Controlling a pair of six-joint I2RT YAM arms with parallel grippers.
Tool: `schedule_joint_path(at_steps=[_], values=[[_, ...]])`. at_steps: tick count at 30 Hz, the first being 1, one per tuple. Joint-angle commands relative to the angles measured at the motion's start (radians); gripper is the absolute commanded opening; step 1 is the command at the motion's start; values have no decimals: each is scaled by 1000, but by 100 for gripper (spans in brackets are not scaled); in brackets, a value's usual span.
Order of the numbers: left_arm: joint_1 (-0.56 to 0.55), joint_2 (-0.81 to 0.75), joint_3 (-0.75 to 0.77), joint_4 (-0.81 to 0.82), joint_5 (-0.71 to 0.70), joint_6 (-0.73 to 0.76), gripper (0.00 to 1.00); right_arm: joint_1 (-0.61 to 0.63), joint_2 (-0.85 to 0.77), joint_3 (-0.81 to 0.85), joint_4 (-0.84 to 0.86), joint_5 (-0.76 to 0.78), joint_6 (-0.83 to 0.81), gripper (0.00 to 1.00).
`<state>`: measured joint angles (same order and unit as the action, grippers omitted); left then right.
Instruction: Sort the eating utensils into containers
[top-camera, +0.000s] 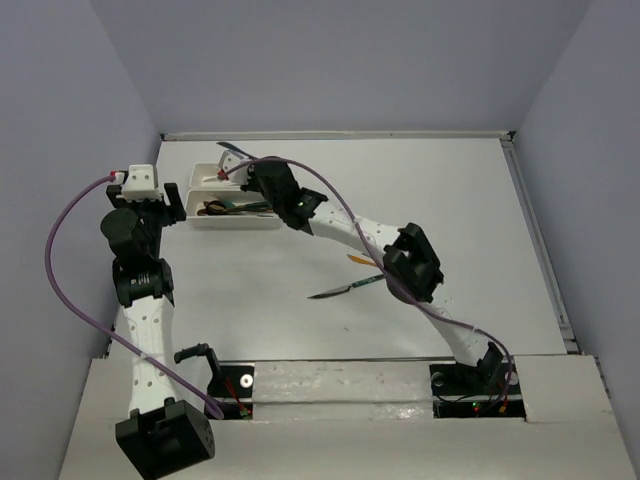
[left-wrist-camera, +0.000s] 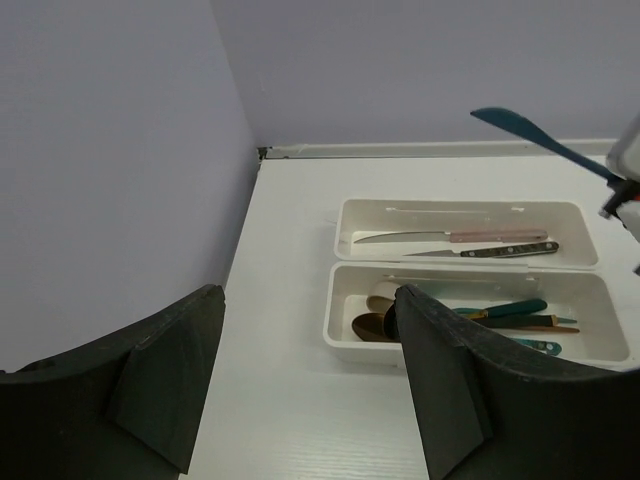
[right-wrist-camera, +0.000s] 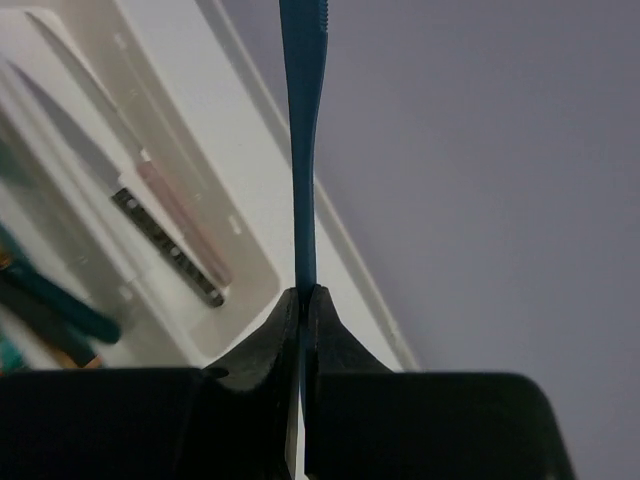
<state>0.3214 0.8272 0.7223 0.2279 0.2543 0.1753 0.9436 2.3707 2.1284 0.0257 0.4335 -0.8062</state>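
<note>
Lavender walls close round a white tabletop (top-camera: 450, 200). At the far left, the left gripper (left-wrist-camera: 305, 330) hovers with its black fingers spread wide and nothing between them, facing the two long, shallow white plastic trays. The far tray (left-wrist-camera: 470, 204) holds a pink-handled knife (left-wrist-camera: 440, 237) and a black-handled knife (left-wrist-camera: 490, 250). The near tray (left-wrist-camera: 338, 330) holds brown spoons (left-wrist-camera: 372, 322) and teal and orange handles.

Above the trays' right end, the right gripper (right-wrist-camera: 303, 297) pinches the handle end of a slim teal knife (right-wrist-camera: 302, 150), with the blade standing free in the air. Further right, a dark knife (top-camera: 340, 291) and an orange utensil (top-camera: 360, 260) lie loose on the table, the orange one partly hidden under the right arm.

The hold looks narrow and sits at one end, so the teal knife could swivel between the pads. If it is let go while tilted, it could bridge a rim or drop among the spoons.

Only the overhead view shows the two loose pieces. The left wrist view best shows what lies in each tray. Only the right wrist view shows the pinch itself.
</note>
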Motion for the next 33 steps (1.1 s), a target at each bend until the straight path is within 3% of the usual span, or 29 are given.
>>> schedule_joint_path(at_steps=[1,3,5,10,15,33], values=[[11,-8,6,47,7,-2,81,-42,224,375,-53,-139,-226,0],[15,-5,5,48,8,0,81,-51,265,410,-26,-174,-273,0],[18,-5,3,51,2,4,81,-51,301,389,107,-217,-332,0],[25,-2,5,48,8,4,80,-89,352,466,120,-324,-160,0],[28,0,6,45,13,4,81,-89,387,489,123,-389,-93,0],[31,0,9,36,26,3,80,-118,483,461,128,-322,-53,0]])
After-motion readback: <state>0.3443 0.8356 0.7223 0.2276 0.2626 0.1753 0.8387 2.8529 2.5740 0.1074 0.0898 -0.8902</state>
